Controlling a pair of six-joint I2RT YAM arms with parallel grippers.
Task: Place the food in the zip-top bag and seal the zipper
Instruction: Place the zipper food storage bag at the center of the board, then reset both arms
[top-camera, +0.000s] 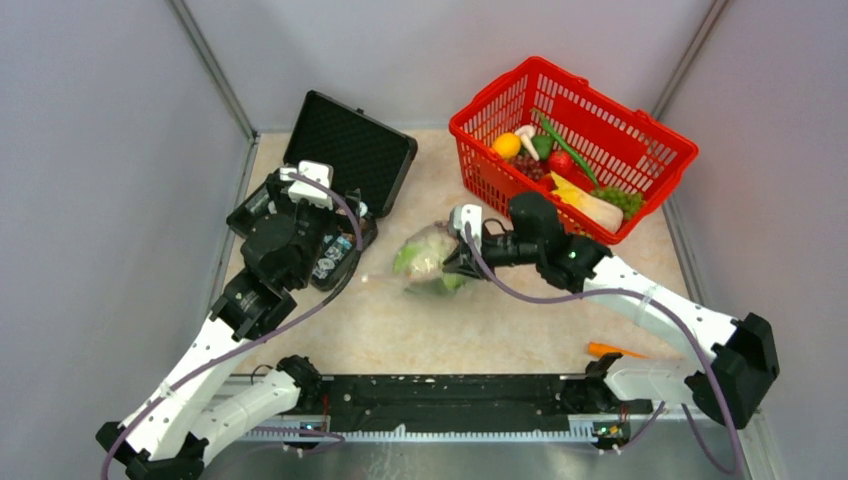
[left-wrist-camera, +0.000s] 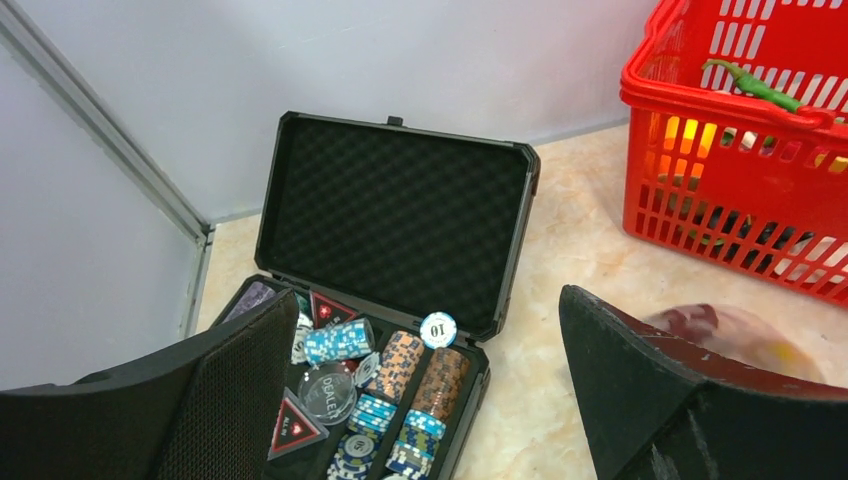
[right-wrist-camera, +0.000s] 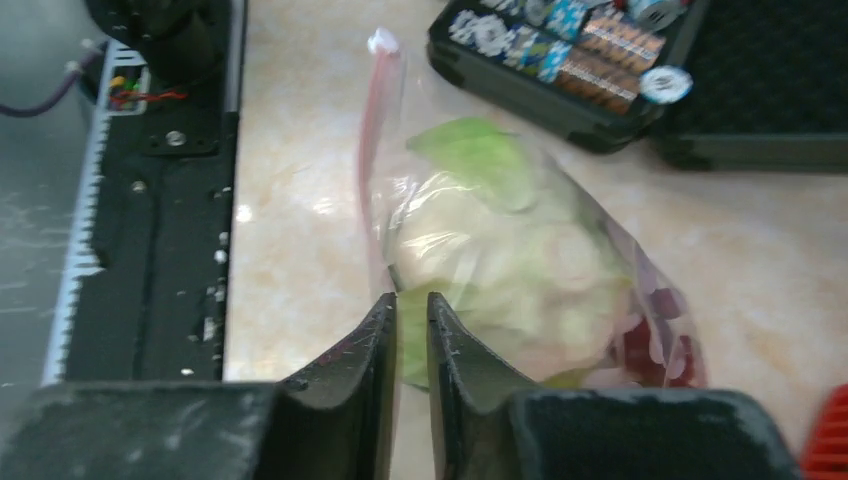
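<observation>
Where the overhead view has its centre, the clear plastic zip-top bag (top-camera: 428, 258) hangs above the beige worktop (top-camera: 500, 320), bulging with a pale white-green leafy piece (right-wrist-camera: 500, 250) and dark purple grapes (right-wrist-camera: 655, 335). Its thin pink-red zipper strip (right-wrist-camera: 374, 150) runs from the upper middle of the right wrist view down to the right hand (right-wrist-camera: 408, 325), whose black fingers are pressed nearly together, pinching the bag's mouth edge. Whether the strip is closed along its whole length cannot be told. Left of centre overhead, the left hand (left-wrist-camera: 428, 300) hangs with fingers spread wide above the open black hard case (left-wrist-camera: 400, 220) of chips (left-wrist-camera: 400, 370), gripping nothing. More toy food (top-camera: 560, 165) fills the red mesh basket (top-camera: 590, 115) at upper right.
</observation>
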